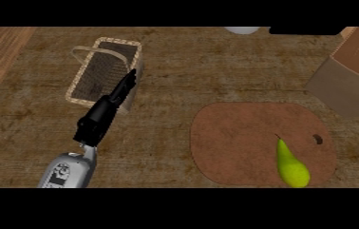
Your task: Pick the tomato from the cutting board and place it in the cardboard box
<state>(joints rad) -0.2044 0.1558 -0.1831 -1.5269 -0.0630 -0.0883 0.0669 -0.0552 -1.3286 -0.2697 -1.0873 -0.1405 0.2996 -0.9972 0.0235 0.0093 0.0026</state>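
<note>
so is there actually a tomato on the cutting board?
No: the only thing on the cutting board is a yellow-green pear, lying near its lower right edge.

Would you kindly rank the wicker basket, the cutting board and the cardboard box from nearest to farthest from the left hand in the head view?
1. Wicker basket, upper left, right by the left hand.
2. Cutting board, lower right.
3. Cardboard box, far right edge.
</note>
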